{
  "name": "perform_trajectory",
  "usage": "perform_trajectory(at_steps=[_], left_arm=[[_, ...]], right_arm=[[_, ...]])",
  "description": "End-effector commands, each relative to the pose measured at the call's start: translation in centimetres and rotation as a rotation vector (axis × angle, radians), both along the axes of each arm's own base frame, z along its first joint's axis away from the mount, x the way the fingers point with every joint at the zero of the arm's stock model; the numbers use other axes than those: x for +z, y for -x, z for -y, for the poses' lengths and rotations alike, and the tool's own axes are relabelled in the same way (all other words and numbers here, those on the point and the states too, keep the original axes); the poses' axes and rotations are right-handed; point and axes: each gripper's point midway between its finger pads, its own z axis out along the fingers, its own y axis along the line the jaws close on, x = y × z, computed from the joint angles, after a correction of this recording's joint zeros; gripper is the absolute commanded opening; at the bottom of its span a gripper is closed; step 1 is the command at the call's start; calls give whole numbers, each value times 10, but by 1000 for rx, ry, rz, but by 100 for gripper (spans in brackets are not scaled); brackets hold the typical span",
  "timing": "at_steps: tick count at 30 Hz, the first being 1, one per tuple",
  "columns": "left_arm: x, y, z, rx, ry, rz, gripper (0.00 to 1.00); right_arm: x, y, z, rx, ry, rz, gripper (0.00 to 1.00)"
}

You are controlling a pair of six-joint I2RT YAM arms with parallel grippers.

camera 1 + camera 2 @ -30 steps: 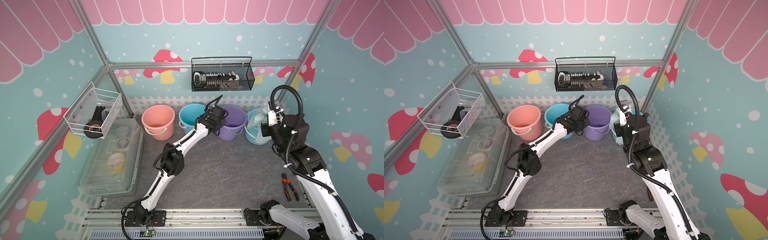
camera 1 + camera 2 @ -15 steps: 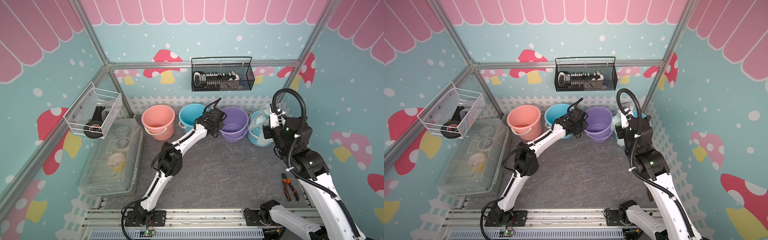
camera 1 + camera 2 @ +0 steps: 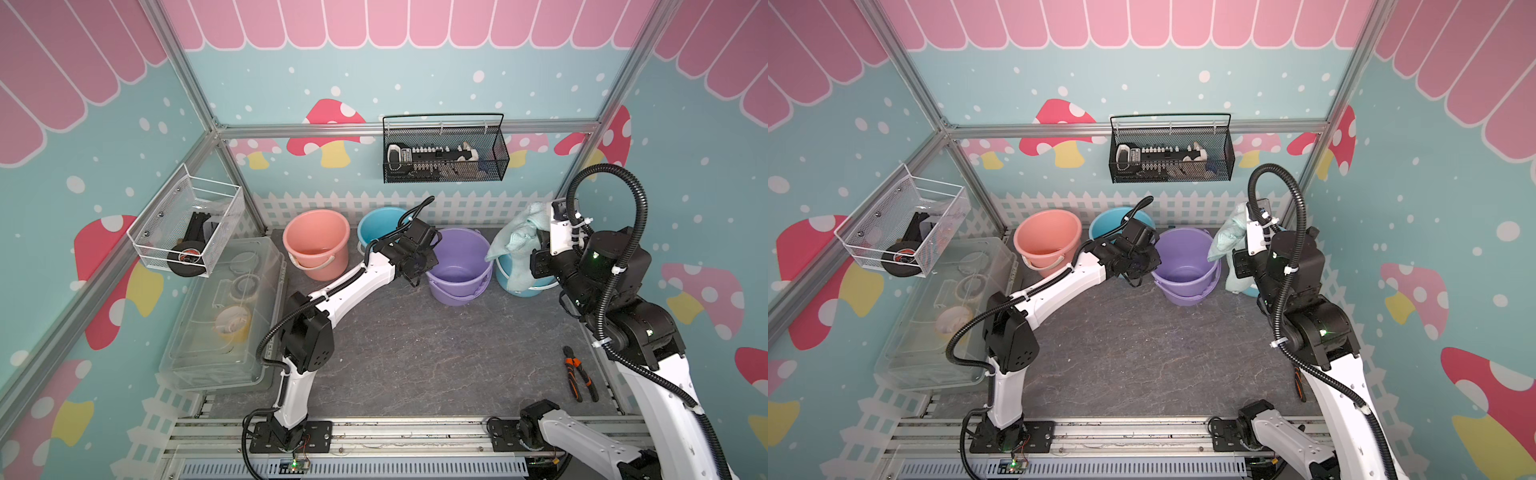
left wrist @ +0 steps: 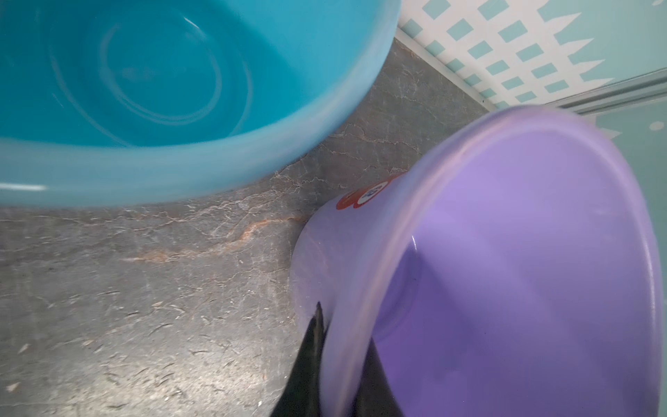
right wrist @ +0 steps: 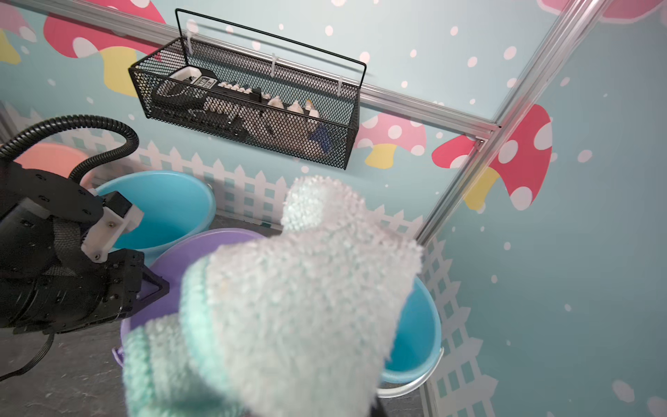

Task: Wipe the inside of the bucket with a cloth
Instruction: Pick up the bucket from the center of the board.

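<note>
Purple bucket (image 3: 457, 270) is pinched at the rim by the left tool (image 4: 343, 375), the right tool (image 3: 540, 239) is clamped on the cloth (image 3: 513, 239) hanging just beside it over a blue bucket (image 3: 530, 289); likely step: bracing before wiping, so next carry the cloth across and down inside

2 arms outstretched; left gripper (image 3: 422, 266), right gripper (image 3: 539, 239) tight.
</note>
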Motion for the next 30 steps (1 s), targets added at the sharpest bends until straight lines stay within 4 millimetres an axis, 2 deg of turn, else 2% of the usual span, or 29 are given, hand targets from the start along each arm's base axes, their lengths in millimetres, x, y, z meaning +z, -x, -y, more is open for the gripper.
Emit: perform_trajectory(at_steps=[1, 7, 11, 16, 18, 22, 26, 30], left_arm=[[22, 13, -4, -85, 0, 44, 0], [14, 50, -26, -190, -78, 23, 0], [15, 71, -43, -229, -117, 41, 0], [9, 95, -63, -252, -155, 61, 0], [4, 103, -72, -250, -171, 57, 0], [0, 115, -88, -234, -179, 80, 0], [0, 124, -98, -223, -174, 90, 0], [-5, 132, -103, -226, -169, 84, 0]], right_arm=[[1, 5, -18, 90, -104, -40, 0], [16, 15, -55, 281, -269, -87, 0], [21, 18, -82, 405, -423, -136, 0], [14, 12, -121, 562, -688, -243, 0], [4, 9, -136, 613, -792, -309, 0], [-26, 5, -155, 612, -865, -397, 0], [-74, 3, -176, 590, -929, -540, 0], [-121, 10, -198, 583, -945, -675, 0]])
